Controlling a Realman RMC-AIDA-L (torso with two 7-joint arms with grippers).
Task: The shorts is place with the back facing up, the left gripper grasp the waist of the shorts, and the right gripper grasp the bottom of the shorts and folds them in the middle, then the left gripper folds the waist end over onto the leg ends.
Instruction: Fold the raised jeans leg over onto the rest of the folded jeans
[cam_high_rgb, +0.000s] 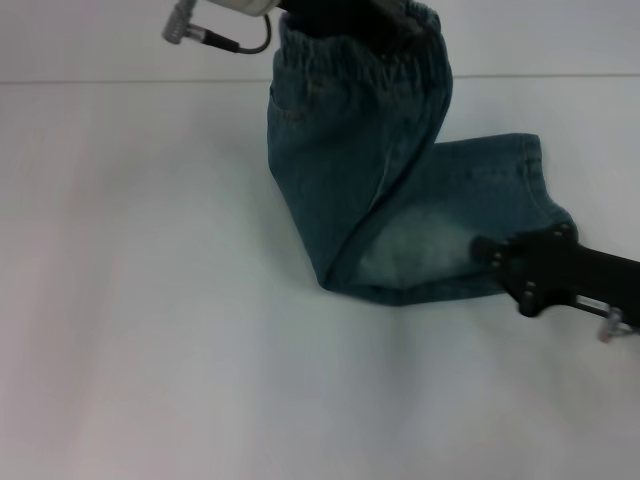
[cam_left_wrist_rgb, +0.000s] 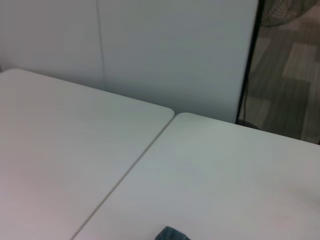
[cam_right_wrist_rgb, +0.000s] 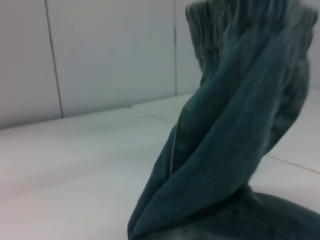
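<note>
Shorts (cam_high_rgb: 370, 190) at frame centre, waist (cam_high_rgb: 360, 62) lifted to the top edge, right end effector (cam_high_rgb: 480, 250) above the lower fabric at right.

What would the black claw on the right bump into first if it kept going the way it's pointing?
Probably the shorts. The right gripper points toward the robot's left, its tip already above the flat denim on the table, so the cloth comes first, though depth is unclear.

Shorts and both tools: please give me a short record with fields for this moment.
shorts: already folded lengthwise; waist lifted, leg part lying on the table
left tool: at the top edge of the head view, at the raised waist; mostly out of frame
right tool: low over the table, above the lying leg part
leg ends: flat on the table
final fold: not yet done
</note>
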